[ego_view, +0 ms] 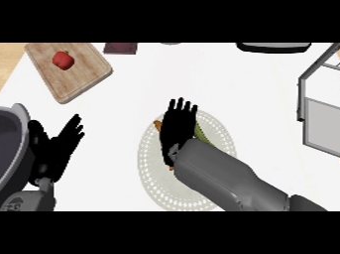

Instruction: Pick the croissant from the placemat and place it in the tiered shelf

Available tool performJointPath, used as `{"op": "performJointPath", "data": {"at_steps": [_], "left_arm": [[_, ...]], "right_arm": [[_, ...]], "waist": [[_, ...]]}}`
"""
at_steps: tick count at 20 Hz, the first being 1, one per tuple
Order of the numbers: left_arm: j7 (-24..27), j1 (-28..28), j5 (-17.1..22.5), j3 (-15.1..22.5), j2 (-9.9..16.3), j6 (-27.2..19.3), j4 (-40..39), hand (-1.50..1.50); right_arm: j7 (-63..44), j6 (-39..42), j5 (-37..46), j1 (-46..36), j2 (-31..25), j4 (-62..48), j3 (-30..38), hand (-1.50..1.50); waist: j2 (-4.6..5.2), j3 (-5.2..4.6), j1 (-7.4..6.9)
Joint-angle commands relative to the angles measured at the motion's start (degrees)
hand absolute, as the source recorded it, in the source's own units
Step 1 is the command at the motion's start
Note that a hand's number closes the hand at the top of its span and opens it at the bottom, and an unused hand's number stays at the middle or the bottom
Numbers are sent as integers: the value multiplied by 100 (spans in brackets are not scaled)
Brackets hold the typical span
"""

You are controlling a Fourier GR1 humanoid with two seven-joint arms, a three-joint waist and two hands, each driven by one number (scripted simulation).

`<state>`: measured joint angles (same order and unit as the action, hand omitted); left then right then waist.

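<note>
- Where the white counter (pixel 224 74) spreads across the head view, the right hand (pixel 178 124) lies over a round pale placemat (pixel 216 134), its grey forearm (pixel 231 181) coming in from the lower right.
- The right hand's fingers (pixel 181 106) are stretched straight toward the far side of the counter, spread and not curled round anything; the hand is released.
- The croissant (pixel 158 125) shows only as a small orange-brown sliver at the left edge of that hand, on the placemat; most of it is hidden under the palm, and whether the palm touches it cannot be told.
- A thin yellow-green strip (pixel 201 134) shows at the hand's right edge, also on the placemat; what it is cannot be told.
- The left hand (pixel 59 141) rests at the view's lower left, fingers straight and spread, holding nothing, just beside a large dark grey pot (pixel 0 149) at the left edge.
- The tiered shelf (pixel 326 99), a grey metal frame with pale panels, stands at the right edge, well apart from the placemat.
- A wooden cutting board (pixel 81 79) lies at the upper left, tilted, with a red fruit (pixel 63 60) on it.
- A small dark maroon object (pixel 121 47) sits at the top edge just right of the board, and a dark rounded object (pixel 273 47) is cut off at the top right.
</note>
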<state>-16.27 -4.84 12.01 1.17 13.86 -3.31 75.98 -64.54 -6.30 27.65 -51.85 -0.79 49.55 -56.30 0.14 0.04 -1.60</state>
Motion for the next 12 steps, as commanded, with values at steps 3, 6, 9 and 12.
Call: {"op": "performJointPath", "data": {"at_steps": [3, 6, 9, 12], "left_arm": [[-158, 317, -95, 88, -16, 23, 296, 0], [85, 473, -260, 215, -214, -104, 426, 0], [79, 8, -224, 138, -246, -102, 24, 0], [100, 24, -183, 62, -204, 50, -77, 0]], "right_arm": [[-181, -593, -11, 66, 75, -461, -126, -150], [-13, -575, -278, 116, 75, -547, -158, -150], [343, 1163, -785, 51, 76, -471, -514, 150], [460, 153, -956, 137, 76, -469, -566, 150]], "waist": [[10, -1, -51], [15, -2, -72], [52, -11, -145], [42, -4, -121]]}}
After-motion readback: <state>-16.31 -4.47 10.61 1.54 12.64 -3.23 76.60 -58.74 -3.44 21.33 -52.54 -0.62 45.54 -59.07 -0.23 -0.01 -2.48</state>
